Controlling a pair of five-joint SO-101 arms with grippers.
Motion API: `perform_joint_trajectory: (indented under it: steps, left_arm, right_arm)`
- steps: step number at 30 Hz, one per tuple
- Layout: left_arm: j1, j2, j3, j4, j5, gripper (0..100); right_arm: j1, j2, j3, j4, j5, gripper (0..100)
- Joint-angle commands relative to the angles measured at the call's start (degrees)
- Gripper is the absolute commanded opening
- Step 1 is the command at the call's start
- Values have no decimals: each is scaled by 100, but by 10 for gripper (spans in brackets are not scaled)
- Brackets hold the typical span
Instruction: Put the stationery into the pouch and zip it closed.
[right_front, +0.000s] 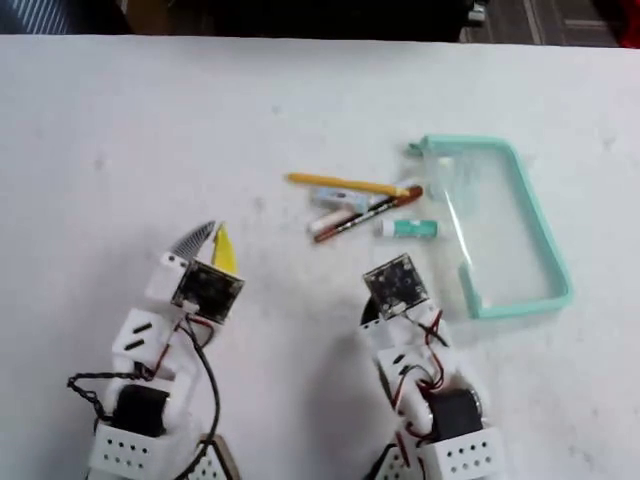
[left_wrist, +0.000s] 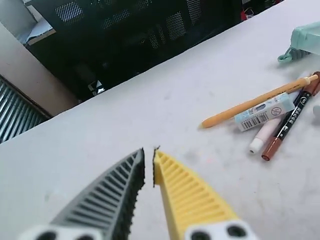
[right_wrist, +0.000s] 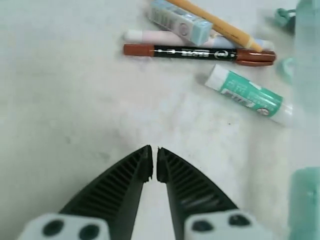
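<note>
Pouch: clear plastic pouch with mint-green edging (right_front: 543, 230), laid flat and taken as the landmark.
Right gripper (right_wrist: 154, 165): black jaws pressed almost together, nothing held; the nearer arm to the pouch.
Left gripper (left_wrist: 148, 167): grey and yellow jaws almost together, empty; well apart from the pouch.
Stationery: yellow pencil (right_front: 345, 184), brown marker (right_front: 365, 213) and green-and-white glue stick (right_front: 410, 229), clustered just beside the pouch, ahead of the right gripper, long axes laid across its reach.

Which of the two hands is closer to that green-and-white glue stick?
The right hand. The glue stick lies on the table just ahead of its tips. The left hand sits much farther off to the side, with the marker between it and the glue stick.
</note>
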Motion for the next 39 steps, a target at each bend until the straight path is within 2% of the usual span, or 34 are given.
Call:
perform_joint_trajectory:
  steps: [1,9,14,17,22,28,33,39]
  left_arm:
    - [66,4,0,-149,132,64]
    - [66,4,0,-149,114,64]
    - [66,4,0,-149,114,64]
    - [66,4,0,-149,114,64]
    - [66,4,0,-149,114,64]
    - [66,4,0,-185,105,64]
    - [66,4,0,-167,105,64]
    - [66,4,0,-149,132,64]
  right_arm:
    - [-303,-31,53,198,0,18]
    - [409,-31,53,-338,123,22]
    - [796,-31,53,-418,1609,22]
    - [1130,-31,53,-453,2075,22]
    - [1622,-31,44,-752,2066,22]
    - [1692,13,-413,-866,2391,24]
    - [1877,84,-932,-840,2444,135]
    - [2334,1640,-1890,-725,2567,123]
